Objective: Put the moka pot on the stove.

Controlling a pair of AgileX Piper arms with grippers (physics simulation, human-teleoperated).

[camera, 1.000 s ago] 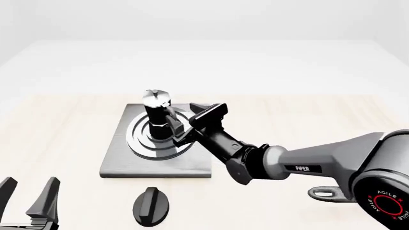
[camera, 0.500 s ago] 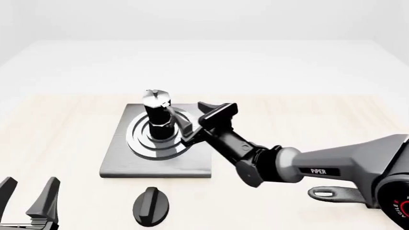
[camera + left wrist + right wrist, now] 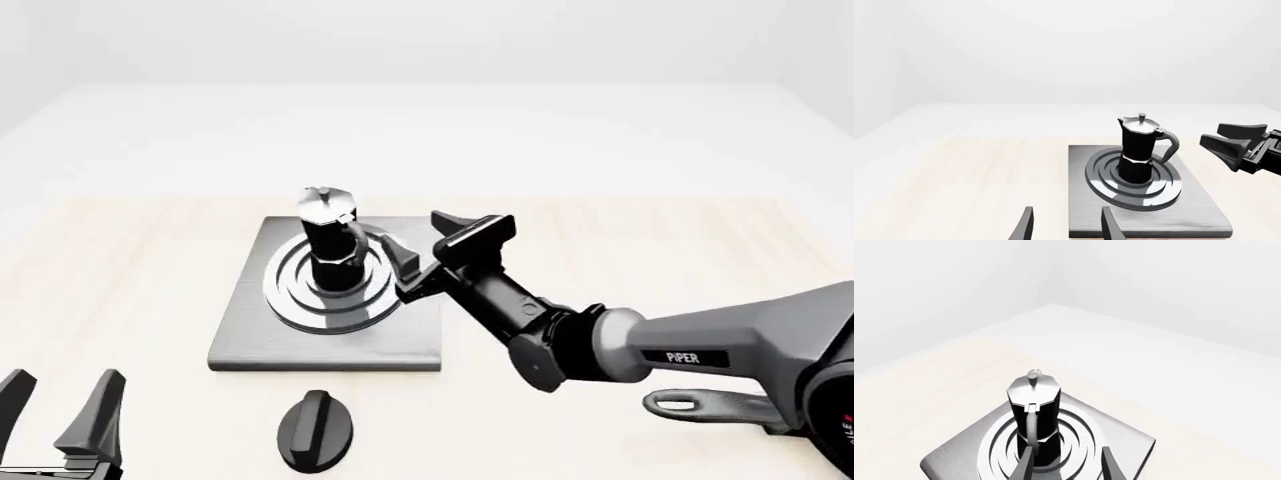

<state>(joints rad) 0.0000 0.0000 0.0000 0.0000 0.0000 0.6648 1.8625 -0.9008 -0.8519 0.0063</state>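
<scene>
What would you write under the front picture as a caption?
Moka pot stands upright on the stove burner; the open right gripper sits beside its handle.

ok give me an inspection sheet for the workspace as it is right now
surface: plain white table, flat, no spills seen
job's things: moka pot upright on the ring burner of the stove, lid on, handle toward the right arm
clutter: black oval knob on the table in front of the stove, apart from it
grippers: right gripper open, beside the pot's handle, not touching it; left gripper open, at the near left edge, holding nothing
cables: nothing seen
surroundings: plain white walls and floor, nothing else seen
</scene>
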